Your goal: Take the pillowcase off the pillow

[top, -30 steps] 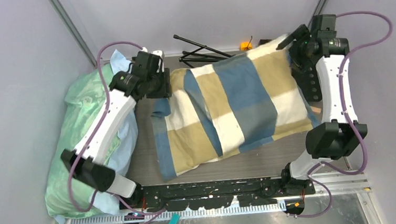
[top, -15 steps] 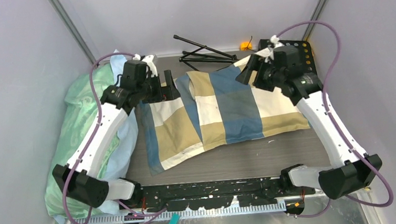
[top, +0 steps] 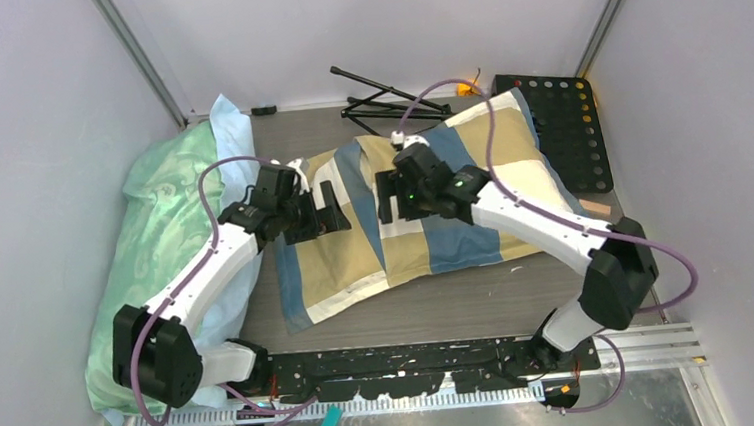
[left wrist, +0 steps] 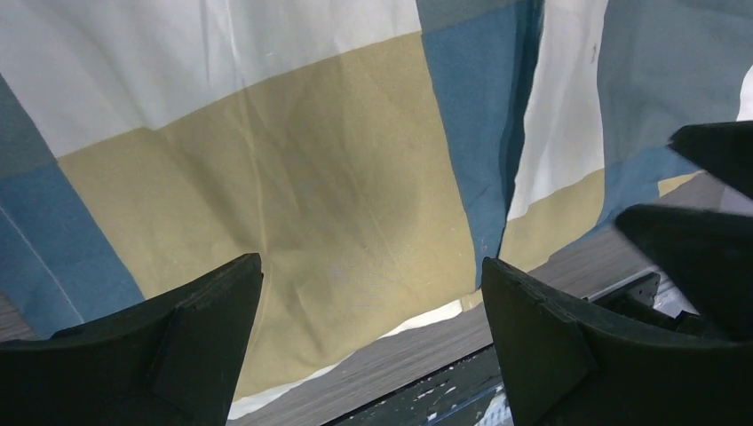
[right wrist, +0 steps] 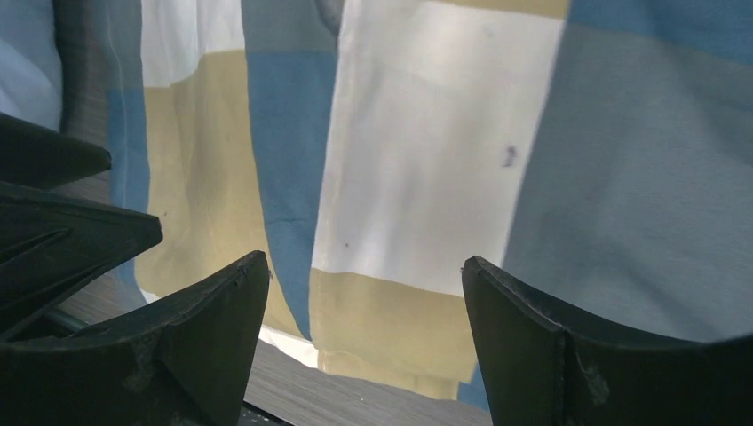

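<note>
In the middle of the desk (top: 479,301) the pillowcase (top: 357,265) lies spread out flat. I see no pillow inside it, so I judge it is empty and the stripping is already done. My left gripper (top: 325,209) and right gripper (top: 387,194) hover over the cloth, fingers (left wrist: 160,355) spread wide, holding nothing. I can read no writing anywhere.

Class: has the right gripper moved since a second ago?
Yes: the right gripper swung left and nearer, away from the black stand, over the pillowcase.
</note>
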`<state>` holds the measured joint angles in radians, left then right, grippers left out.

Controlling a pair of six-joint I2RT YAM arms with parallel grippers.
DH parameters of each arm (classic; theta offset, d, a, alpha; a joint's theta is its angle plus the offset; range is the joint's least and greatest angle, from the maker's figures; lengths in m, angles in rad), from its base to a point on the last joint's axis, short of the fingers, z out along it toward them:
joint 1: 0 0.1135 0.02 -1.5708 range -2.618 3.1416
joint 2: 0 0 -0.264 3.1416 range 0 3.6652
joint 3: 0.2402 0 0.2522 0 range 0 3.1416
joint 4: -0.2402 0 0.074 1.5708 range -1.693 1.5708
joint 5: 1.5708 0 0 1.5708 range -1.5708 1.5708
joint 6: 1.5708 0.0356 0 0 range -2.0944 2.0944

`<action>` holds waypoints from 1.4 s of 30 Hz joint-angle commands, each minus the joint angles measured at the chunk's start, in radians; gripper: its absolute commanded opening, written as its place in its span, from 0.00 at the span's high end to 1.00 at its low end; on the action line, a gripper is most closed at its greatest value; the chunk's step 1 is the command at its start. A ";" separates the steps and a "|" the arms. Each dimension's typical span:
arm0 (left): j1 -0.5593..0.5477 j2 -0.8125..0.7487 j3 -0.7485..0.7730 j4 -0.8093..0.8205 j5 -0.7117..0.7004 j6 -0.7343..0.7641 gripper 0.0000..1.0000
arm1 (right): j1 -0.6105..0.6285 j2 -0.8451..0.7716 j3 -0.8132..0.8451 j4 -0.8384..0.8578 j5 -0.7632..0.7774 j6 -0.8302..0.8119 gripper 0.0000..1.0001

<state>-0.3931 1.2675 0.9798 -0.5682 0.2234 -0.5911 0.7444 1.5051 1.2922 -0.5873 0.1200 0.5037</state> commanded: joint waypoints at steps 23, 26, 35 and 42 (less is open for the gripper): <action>-0.023 0.093 -0.154 0.065 -0.258 0.029 1.00 | 0.100 -0.038 -0.203 -0.020 0.606 0.081 1.00; -0.023 0.048 -0.167 0.028 -0.313 0.042 1.00 | 0.079 -0.077 -0.225 -0.019 0.598 0.078 1.00; -0.023 -0.054 -0.145 -0.031 -0.341 0.037 0.76 | 0.071 -0.099 -0.256 0.068 0.356 -0.014 1.00; -0.108 -0.093 -0.009 -0.004 -0.215 0.024 0.28 | 0.072 -0.089 -0.258 0.114 0.257 -0.015 0.99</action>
<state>-0.4423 1.2045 0.8513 -0.5648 -0.0135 -0.5728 0.8223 1.4418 1.0355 -0.5270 0.4225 0.5098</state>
